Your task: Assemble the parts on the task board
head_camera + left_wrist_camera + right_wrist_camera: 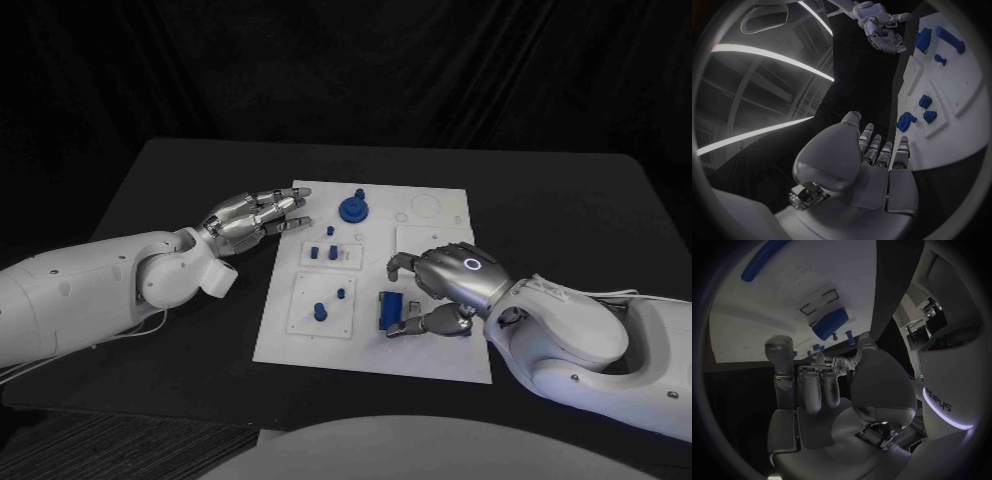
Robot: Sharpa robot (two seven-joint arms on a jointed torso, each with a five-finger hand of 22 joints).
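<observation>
The white task board (pixel 433 355) lies in the middle of the black table. A round blue part (pixel 353 209) stands near its far edge, with small blue pegs (pixel 330 232) just below it. More pegs (pixel 317 313) stand in the near left panel. A blue block (pixel 389 310) sits near the board's middle. My right hand (pixel 440 285) hovers over the board just right of this block (pixel 831 324), fingers arched and apart, holding nothing. My left hand (pixel 257 215) reaches to the board's far left edge with fingers stretched out and empty; the board (pixel 954 100) lies beyond its fingertips (pixel 901 145).
Black tabletop (pixel 173 190) surrounds the board on all sides. The board's right part (pixel 433 210) shows round and square recesses. The left wrist view shows my right hand (pixel 879 27) beside the block (pixel 923 39).
</observation>
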